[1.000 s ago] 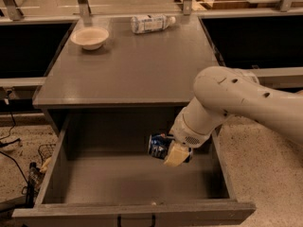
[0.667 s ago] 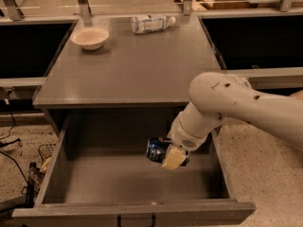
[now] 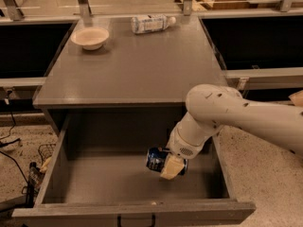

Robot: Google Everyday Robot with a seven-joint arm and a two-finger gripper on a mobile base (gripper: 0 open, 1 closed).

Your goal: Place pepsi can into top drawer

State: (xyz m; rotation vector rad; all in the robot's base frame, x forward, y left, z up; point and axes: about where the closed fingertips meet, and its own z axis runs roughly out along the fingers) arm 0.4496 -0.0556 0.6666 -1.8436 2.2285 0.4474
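The hand (image 3: 166,164), clamped on the pepsi can (image 3: 154,159), has dropped lower into the open top drawer (image 3: 109,181) — the can hangs near its floor, so release seems close.

1. The top drawer (image 3: 52,174) stands pulled out in front of the cabinet, below the front edge of the cabinet top (image 3: 137,74).
2. The gripper (image 3: 164,164) is inside the drawer, right of its middle, closed around the pepsi can (image 3: 154,159), which lies sideways and sticks out to its left.
3. The arm (image 3: 227,112) reaches in from the right, over the drawer's right wall.
4. On the cabinet top, a bowl (image 3: 90,37) sits at the back left.
5. A bottle (image 3: 150,23) lies on its side at the back edge, right of the bowl and well apart from it.
6. A handle (image 3: 136,220) sits mid-front on the drawer.
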